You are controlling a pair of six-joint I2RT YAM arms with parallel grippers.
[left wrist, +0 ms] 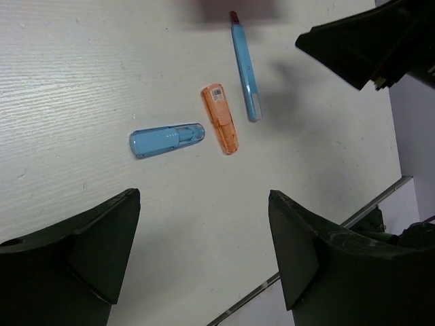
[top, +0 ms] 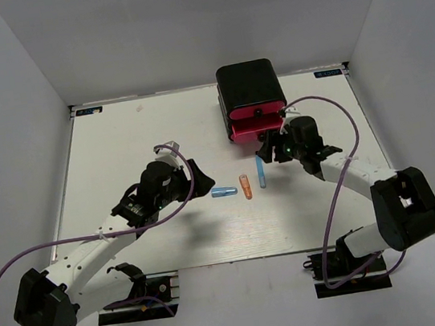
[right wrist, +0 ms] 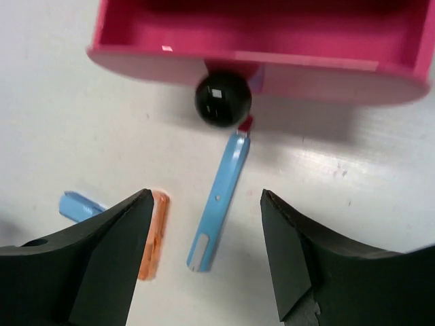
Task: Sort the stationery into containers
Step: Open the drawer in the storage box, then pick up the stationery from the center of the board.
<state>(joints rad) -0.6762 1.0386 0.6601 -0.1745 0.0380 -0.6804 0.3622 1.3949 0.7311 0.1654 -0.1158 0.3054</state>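
Three pieces of stationery lie mid-table: a light-blue cylinder (top: 224, 191) (left wrist: 166, 140), an orange cylinder (top: 245, 186) (left wrist: 219, 118) (right wrist: 152, 238) and a blue pen (top: 261, 174) (left wrist: 245, 70) (right wrist: 219, 202). The black cabinet (top: 250, 85) stands at the back; its lowest pink drawer (top: 255, 130) (right wrist: 258, 41) is pulled open, black knob (right wrist: 223, 99) just above the pen's red tip. My right gripper (top: 271, 150) (right wrist: 207, 255) is open over the pen. My left gripper (top: 185, 175) (left wrist: 204, 251) is open and empty, left of the cylinders. The thin sticks are out of view.
White walls close in the white table (top: 141, 141) on three sides. The table's near edge (left wrist: 319, 248) runs just beyond my left gripper in the wrist view. Purple cables (top: 331, 106) loop over both arms.
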